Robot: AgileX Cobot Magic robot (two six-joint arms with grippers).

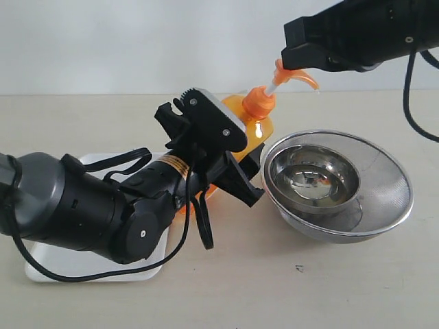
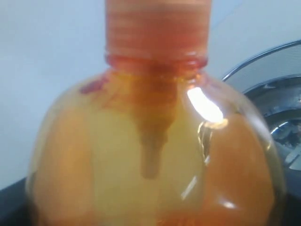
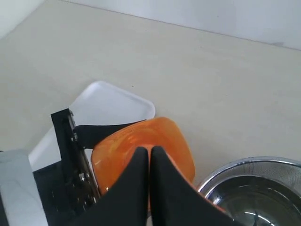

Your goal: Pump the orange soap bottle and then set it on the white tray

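Nearest us on the left lies the white tray, mostly hidden under the left arm and carrying no bottle. Just beyond its right edge, the left gripper has its jaws partly spread and clamped on the body of the orange soap bottle. The bottle sits between the tray and the nested steel bowls on the right. It leans a little, and we cannot tell whether its base is on the table, since the claw hides it.

Farther back and higher, the right gripper is fully closed and empty. Its tip meets the top of the pump head, whose spout points right, over the bowls. The white stem below the head shows, so the head looks to be up.

We judge the pumping step to be in hand. We see a small drop of soap at the spout. Moving the bottle left onto the tray is not yet done.
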